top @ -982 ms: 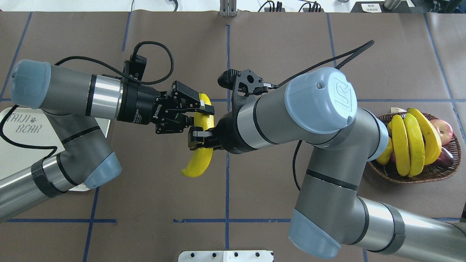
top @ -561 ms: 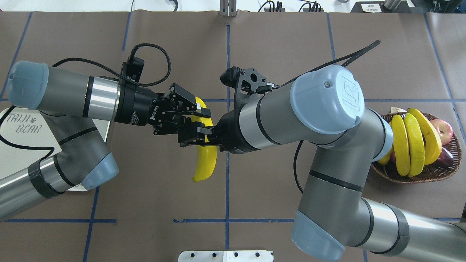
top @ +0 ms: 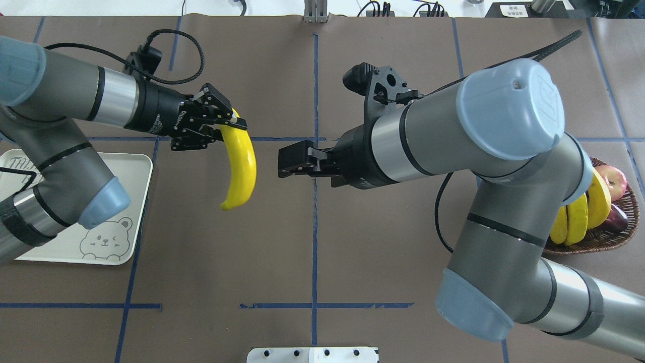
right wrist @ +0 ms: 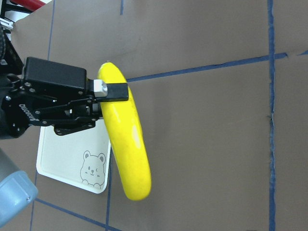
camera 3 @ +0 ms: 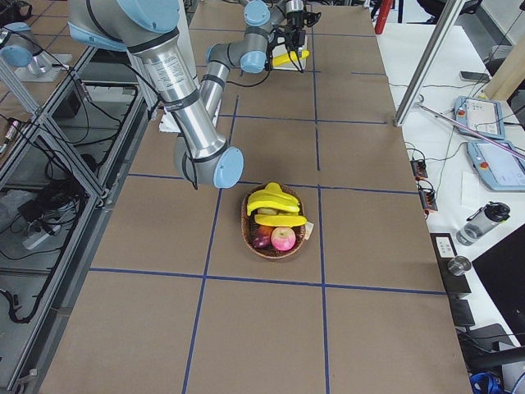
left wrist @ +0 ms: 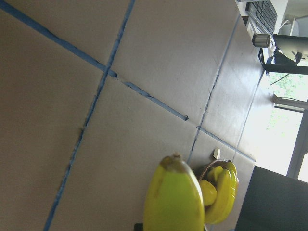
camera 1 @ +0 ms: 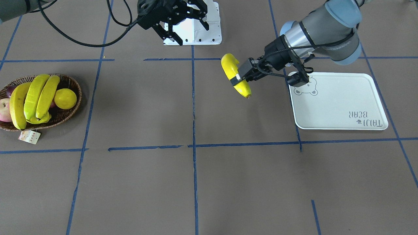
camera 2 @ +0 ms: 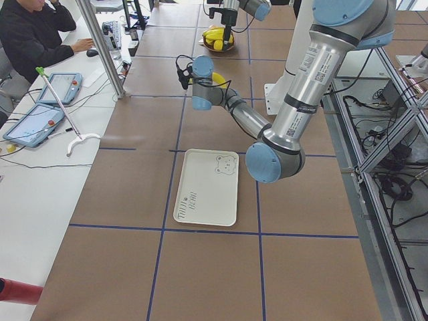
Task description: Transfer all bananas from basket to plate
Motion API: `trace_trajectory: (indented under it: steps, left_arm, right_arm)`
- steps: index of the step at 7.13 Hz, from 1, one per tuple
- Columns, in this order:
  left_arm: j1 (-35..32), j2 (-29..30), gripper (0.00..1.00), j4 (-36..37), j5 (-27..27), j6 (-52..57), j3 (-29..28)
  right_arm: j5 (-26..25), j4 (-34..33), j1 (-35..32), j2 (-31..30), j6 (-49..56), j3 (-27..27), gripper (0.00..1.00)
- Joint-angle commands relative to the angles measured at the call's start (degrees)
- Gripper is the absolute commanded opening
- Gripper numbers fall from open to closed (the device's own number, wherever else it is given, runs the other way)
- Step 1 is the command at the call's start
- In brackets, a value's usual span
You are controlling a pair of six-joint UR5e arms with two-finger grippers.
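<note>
My left gripper (top: 228,128) is shut on the upper end of one yellow banana (top: 241,166), which hangs in the air right of the white plate (top: 138,201). The front-facing view shows that banana (camera 1: 234,73) left of the plate (camera 1: 336,101), with the left gripper (camera 1: 241,77) clamped on it. My right gripper (top: 284,162) is open with nothing in it, a short way right of the banana. Up to three more bananas (camera 1: 31,96) lie in the wicker basket (camera 1: 65,116) at the far end. The right arm hides part of the basket (top: 599,244) in the overhead view.
The basket also holds a round yellow fruit (camera 1: 65,98) and a red apple (top: 612,179), and a paper tag (camera 1: 29,136) hangs off its rim. A white mounting plate (top: 312,354) sits at the robot's base. A person sits at a side desk (camera 2: 40,100).
The right gripper let go of the banana and drew back to the right. The left arm carried the banana left, toward the plate.
</note>
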State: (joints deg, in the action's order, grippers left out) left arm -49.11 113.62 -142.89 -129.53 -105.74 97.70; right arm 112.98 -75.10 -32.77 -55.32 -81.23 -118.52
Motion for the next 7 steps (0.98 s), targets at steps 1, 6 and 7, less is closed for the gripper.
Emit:
trace_trajectory:
  steps: [1,6,7]
  left_arm:
    - [-8.8,-9.4,0.00,13.3,-5.1,19.9,0.6]
    - [-10.5,-27.8,0.00,13.3,2.1,35.2,-6.5]
    - [-10.7,-27.8,0.00,13.3,2.6,36.0,-7.4]
  right_arm:
    - [0.8,-3.7,-3.8,-1.3,0.0,-0.8,1.00]
    - [0.4,-4.6,-5.5,-2.9,0.2,-0.7,1.00]
    - [0.3,-4.6,-5.5,-2.9,0.2,-0.7,1.00]
